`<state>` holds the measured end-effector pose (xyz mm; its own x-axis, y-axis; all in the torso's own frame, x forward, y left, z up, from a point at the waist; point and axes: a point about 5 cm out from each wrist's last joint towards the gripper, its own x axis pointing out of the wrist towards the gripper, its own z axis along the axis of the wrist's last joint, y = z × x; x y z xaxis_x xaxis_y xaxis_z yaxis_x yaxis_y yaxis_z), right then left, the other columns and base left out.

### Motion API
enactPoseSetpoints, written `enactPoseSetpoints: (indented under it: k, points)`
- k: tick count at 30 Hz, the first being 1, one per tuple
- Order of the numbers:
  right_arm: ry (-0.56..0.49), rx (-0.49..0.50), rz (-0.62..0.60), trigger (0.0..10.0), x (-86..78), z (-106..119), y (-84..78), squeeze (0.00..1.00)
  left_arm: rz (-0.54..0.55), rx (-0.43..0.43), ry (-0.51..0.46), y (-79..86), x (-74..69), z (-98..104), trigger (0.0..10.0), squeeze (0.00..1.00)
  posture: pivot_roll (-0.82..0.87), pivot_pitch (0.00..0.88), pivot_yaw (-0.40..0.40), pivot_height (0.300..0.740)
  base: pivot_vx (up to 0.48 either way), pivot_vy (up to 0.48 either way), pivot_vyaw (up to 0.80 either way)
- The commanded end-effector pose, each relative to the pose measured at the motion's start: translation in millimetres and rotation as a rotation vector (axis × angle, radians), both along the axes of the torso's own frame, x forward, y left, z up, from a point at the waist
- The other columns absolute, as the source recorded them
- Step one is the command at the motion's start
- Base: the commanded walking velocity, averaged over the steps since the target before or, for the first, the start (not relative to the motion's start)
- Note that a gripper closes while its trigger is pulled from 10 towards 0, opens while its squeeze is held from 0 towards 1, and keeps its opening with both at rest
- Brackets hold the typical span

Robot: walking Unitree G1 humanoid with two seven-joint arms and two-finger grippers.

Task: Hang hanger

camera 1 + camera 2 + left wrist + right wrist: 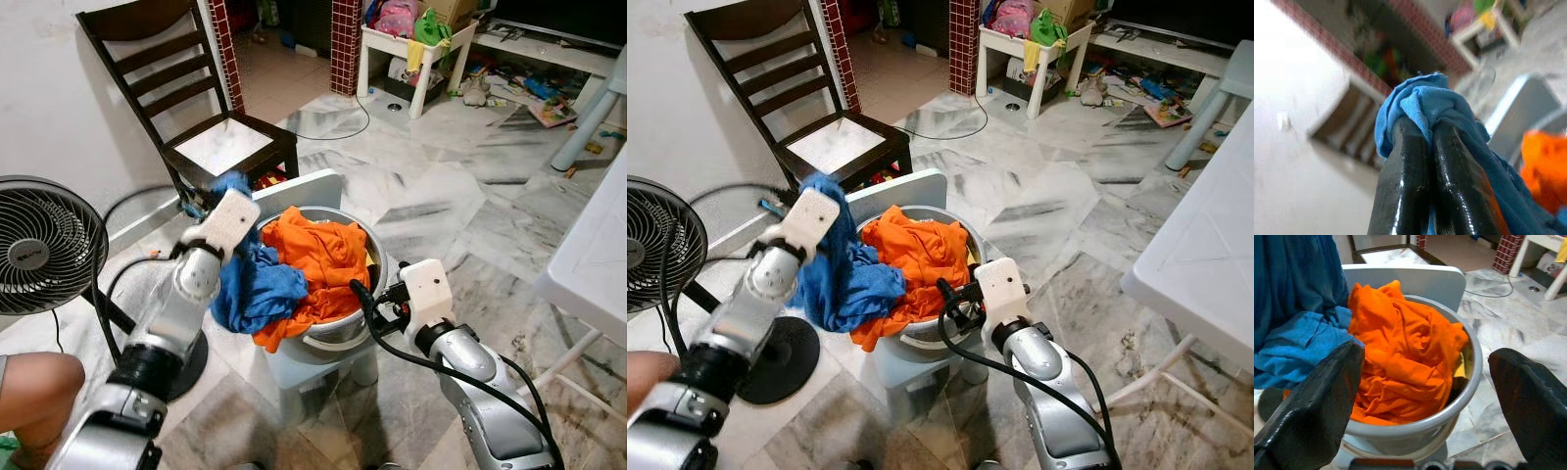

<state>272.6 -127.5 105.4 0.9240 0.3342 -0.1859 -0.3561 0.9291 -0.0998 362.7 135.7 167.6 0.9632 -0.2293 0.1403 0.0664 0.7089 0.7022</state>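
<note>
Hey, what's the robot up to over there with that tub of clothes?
It is pulling laundry out of a grey basin set on a small white stool. The left end effector is shut on a blue garment, lifted over the basin's edge. The right end effector hangs open just in front of the basin, facing an orange garment still heaped inside. No hanger can be made out.

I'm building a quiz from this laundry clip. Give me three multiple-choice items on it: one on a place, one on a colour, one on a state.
1. Where does the basin stand?
A. on a pale stool
B. on the wooden chair
C. on the floor

2. What colour is the cloth that the left gripper holds?
A. orange
B. blue
C. white

3. How are the right gripper's jaws?
A. shut on cloth
B. shut on nothing
C. open

Key: 1 A, the stool is under it. 2 B, the blue cloth bunches over the shut jaws. 3 C, the jaws stand wide apart before the orange cloth.
</note>
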Motion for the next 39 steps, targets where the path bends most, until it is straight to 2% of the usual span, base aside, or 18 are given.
enactPoseSetpoints:
  k: [1,2,3,7,11,14,16,17,19,21,23,24,28,30,35,37,38,39]
  points:
    - [-0.021,0.002,-0.006,10.0,-1.0,5.7,0.4,0.00,-0.101,0.055,-0.002,-16.7,-2.7,-4.0,10.0,0.00,-0.10,0.125,0.066,0.740,0.000,0.000,0.00]
    - [-0.023,0.000,-0.008,10.0,-1.0,6.0,0.8,0.00,-0.176,0.077,-0.010,-29.0,-6.6,-5.1,10.0,0.00,-0.10,0.125,0.066,0.740,0.000,0.000,0.00]
    - [-0.023,0.001,-0.010,10.0,-1.1,6.1,0.9,0.00,-0.296,0.082,0.018,-47.1,-13.7,-10.3,10.0,0.00,-0.10,0.125,0.066,0.740,0.000,0.000,0.00]
    - [-0.022,0.001,-0.013,10.0,-1.8,6.1,1.4,0.00,-0.483,0.135,0.048,-77.7,-30.9,-25.4,10.0,0.00,-0.11,0.129,0.067,0.740,0.000,0.000,0.00]
    - [-0.024,-0.001,-0.018,10.0,-1.5,6.8,0.5,0.00,-0.583,0.175,0.070,-88.8,-46.3,-41.2,10.0,0.00,-0.11,0.131,0.067,0.740,0.000,0.000,0.00]
    - [-0.024,-0.002,-0.022,10.0,-1.6,7.1,-1.0,0.00,-0.574,0.174,0.134,-82.8,-50.9,-55.3,10.0,0.00,-0.11,0.132,0.066,0.740,0.000,0.000,0.00]
    - [-0.020,-0.004,-0.021,10.0,-2.6,6.1,-1.5,0.00,-0.493,0.198,0.218,-66.8,-51.1,-72.6,10.0,0.00,-0.11,0.135,0.063,0.740,0.000,0.000,0.00]
    - [-0.020,-0.004,-0.021,10.0,-2.6,6.1,-1.5,0.00,-0.493,0.198,0.218,-66.8,-51.1,-72.6,10.0,0.00,-0.11,0.135,0.063,0.740,0.000,0.000,0.00]
    - [-0.015,-0.005,-0.016,10.0,-3.8,5.2,-0.8,0.00,-0.374,0.198,0.340,-44.3,-52.9,-94.9,10.0,0.00,-0.10,0.136,0.060,0.740,0.000,0.000,0.00]
    - [-0.012,-0.006,-0.012,10.0,-4.1,4.9,-0.3,0.00,-0.298,0.176,0.418,-30.2,-55.6,-107.9,10.0,0.00,-0.10,0.139,0.056,0.740,0.000,0.000,0.00]
    - [-0.012,-0.006,-0.012,10.0,-4.1,4.9,-0.3,0.00,-0.298,0.176,0.418,-30.2,-55.6,-107.9,10.0,0.00,-0.10,0.139,0.056,0.740,0.000,0.000,0.00]
    - [-0.006,-0.009,-0.004,10.0,-4.4,4.4,0.1,0.00,-0.217,0.113,0.480,-17.9,-58.4,-117.8,10.0,1.00,-0.10,0.146,0.048,0.740,0.000,0.000,0.00]
    - [-0.002,-0.011,0.002,10.0,-4.7,3.7,0.4,0.00,-0.164,0.069,0.520,-10.8,-60.5,-124.0,10.0,1.00,-0.10,0.146,0.048,0.740,0.000,0.000,0.00]
    - [0.003,-0.017,0.007,10.0,-4.9,2.9,0.6,0.00,-0.115,0.012,0.536,-7.4,-59.9,-124.9,10.0,1.00,-0.10,0.149,0.043,0.740,0.000,0.000,0.00]
    - [0.004,-0.019,0.009,10.0,-4.9,2.8,0.5,0.00,-0.096,-0.013,0.540,-6.5,-59.1,-124.7,10.0,1.00,-0.10,0.149,0.043,0.740,0.000,0.000,0.00]
    - [0.004,-0.022,0.012,10.0,-4.6,3.2,0.8,0.00,-0.035,-0.152,0.465,-7.1,-51.0,-109.1,10.0,1.00,-0.10,0.148,0.043,0.740,0.000,0.000,0.00]
    - [0.004,-0.022,0.012,10.0,-4.6,3.2,0.8,0.00,-0.035,-0.152,0.465,-7.1,-51.0,-109.1,10.0,1.00,-0.10,0.148,0.043,0.740,0.000,0.000,0.00]
    - [0.005,-0.023,0.014,10.0,-4.5,3.3,1.1,0.00,-0.026,-0.243,0.439,-11.3,-49.6,-101.0,10.0,1.00,-0.10,0.148,0.043,0.740,0.000,0.000,0.00]
